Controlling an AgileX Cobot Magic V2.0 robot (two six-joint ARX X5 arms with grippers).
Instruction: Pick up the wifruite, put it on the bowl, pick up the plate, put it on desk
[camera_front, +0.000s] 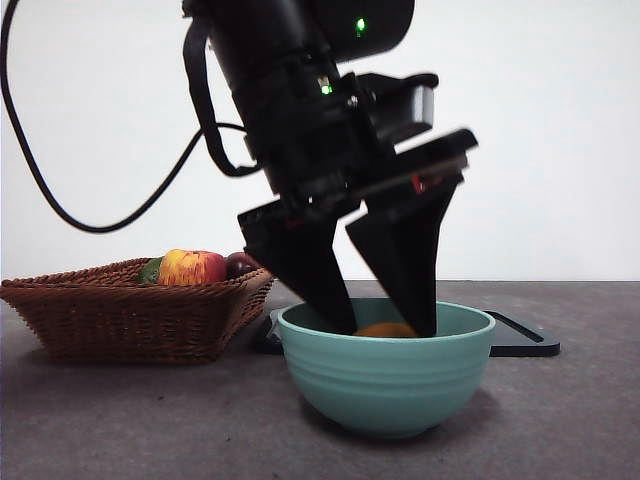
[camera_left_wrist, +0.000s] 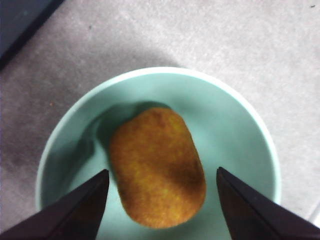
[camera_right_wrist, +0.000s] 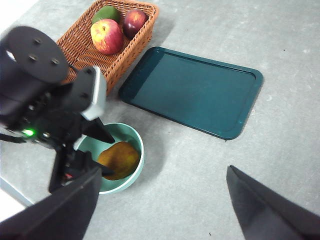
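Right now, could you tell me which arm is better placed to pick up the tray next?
The right. Its fingers hang open, angled toward the dark tray, while the left fingers are down inside the bowl astride the wifruite.

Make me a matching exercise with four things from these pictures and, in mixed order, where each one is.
Things:
1. wifruite
2. apple
3. tray
4. left gripper

Places:
A. in the wicker basket
B. flat on the desk, beside the basket
C. lying in the bowl
D. jaws open, reaching down into the bowl

Pairs: 1-C, 2-A, 3-B, 4-D
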